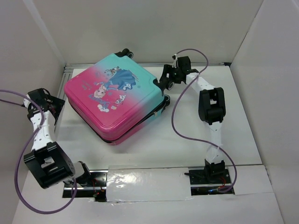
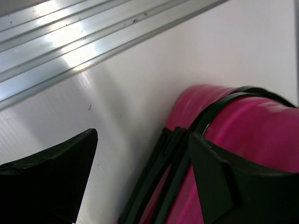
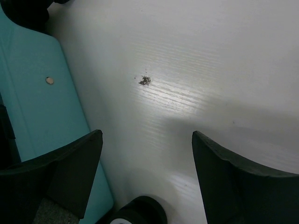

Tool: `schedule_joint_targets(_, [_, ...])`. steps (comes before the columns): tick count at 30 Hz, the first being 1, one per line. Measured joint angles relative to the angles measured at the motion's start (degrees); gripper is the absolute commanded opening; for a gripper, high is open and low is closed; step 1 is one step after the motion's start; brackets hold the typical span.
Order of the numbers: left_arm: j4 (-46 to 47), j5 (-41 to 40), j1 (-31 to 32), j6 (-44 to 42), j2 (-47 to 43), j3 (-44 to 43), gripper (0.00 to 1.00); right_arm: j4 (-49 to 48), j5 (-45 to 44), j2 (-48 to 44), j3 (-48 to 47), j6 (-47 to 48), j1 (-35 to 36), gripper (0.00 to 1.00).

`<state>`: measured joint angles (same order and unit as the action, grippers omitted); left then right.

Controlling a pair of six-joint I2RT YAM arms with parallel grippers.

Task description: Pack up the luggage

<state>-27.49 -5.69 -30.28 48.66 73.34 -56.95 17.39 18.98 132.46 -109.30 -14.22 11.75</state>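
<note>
The luggage [image 1: 114,100] lies flat and closed in the middle of the table, pink at the left, teal at the right, with a cartoon print on top and black wheels at the far end. My left gripper [image 1: 59,107] is open and empty beside its pink left corner. In the left wrist view the gripper [image 2: 142,140] straddles the table and the pink shell [image 2: 266,130], with the black zipper seam [image 2: 170,172] between the fingers. My right gripper [image 1: 167,83] is open and empty at the teal right corner. In the right wrist view it [image 3: 147,140] hangs over bare table, with the teal shell [image 3: 37,93] at left and a black wheel [image 3: 140,212] below.
White walls close in the table on the left, right and back. An aluminium rail [image 1: 149,64] runs along the left edge and shows in the left wrist view [image 2: 70,42]. Silver tape [image 1: 145,179] covers the front edge between the arm bases. Purple cables [image 1: 175,116] loop off both arms.
</note>
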Motion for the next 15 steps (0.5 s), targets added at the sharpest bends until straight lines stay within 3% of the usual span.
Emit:
schedule_joint_targets(8, [2.32,0.02,1.27,2.36,1.03,3.91,0.87,-2.62,1.79,0.00,0.15,0.28,0.42,0.82])
schedule_joint_targets(15, [3.89,-3.32,12.09,2.54,11.17,0.76,0.85,-5.20,3.23,0.00,2.29,0.42,1.57,0.81])
